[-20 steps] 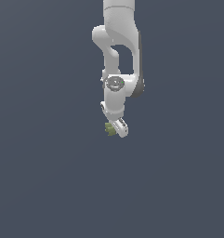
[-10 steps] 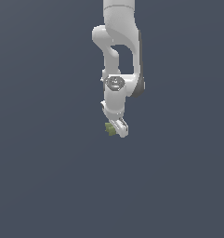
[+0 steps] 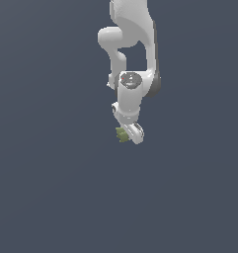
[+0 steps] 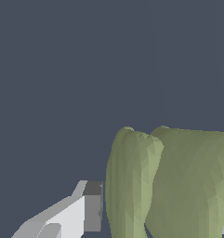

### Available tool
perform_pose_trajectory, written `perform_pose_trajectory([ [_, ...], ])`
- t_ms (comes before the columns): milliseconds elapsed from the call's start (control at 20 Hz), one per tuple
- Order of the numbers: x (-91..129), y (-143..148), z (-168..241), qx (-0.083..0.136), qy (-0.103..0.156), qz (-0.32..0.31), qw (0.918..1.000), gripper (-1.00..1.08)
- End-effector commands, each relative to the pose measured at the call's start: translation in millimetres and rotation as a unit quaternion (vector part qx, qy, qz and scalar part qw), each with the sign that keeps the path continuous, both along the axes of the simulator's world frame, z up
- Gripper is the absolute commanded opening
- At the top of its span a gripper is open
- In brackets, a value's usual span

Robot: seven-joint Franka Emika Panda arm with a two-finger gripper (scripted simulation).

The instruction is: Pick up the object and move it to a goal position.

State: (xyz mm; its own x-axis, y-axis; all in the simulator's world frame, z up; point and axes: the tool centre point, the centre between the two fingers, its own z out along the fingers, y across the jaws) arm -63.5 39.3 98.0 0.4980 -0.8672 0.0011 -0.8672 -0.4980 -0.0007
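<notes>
The object (image 3: 122, 134) is a small olive-green lumpy thing with pointed lobes. It sits at the tip of the white arm, on the exterior view's left side of the gripper (image 3: 129, 135). The gripper hangs downward over the plain dark grey floor (image 3: 51, 188). In the wrist view the object (image 4: 174, 186) fills the space between the jaws. One white finger with a grey pad (image 4: 92, 207) stands right beside it, and only a sliver of the other finger shows at the frame's edge. The gripper (image 4: 160, 218) is shut on the object.
Only the white arm (image 3: 133, 44) reaching down from the top of the exterior view and the uniform dark grey floor are in view. No goal marker or other object shows.
The arm's wrist and gripper have shifted slightly toward the exterior view's right and a little upward, and the object has moved with them.
</notes>
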Motion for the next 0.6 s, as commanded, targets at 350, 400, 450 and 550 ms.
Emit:
perform_pose_trajectory([
  [350,24.6,48.9,78.1,-0.001,0.000,0.000,1.0000,-1.00],
  [400,27.7,54.9,87.6,-0.001,0.000,0.000,1.0000,-1.00],
  [450,30.8,60.9,97.0,-0.001,0.000,0.000,1.0000,-1.00],
  [550,36.9,72.9,115.8,-0.001,0.000,0.000,1.0000,-1.00],
])
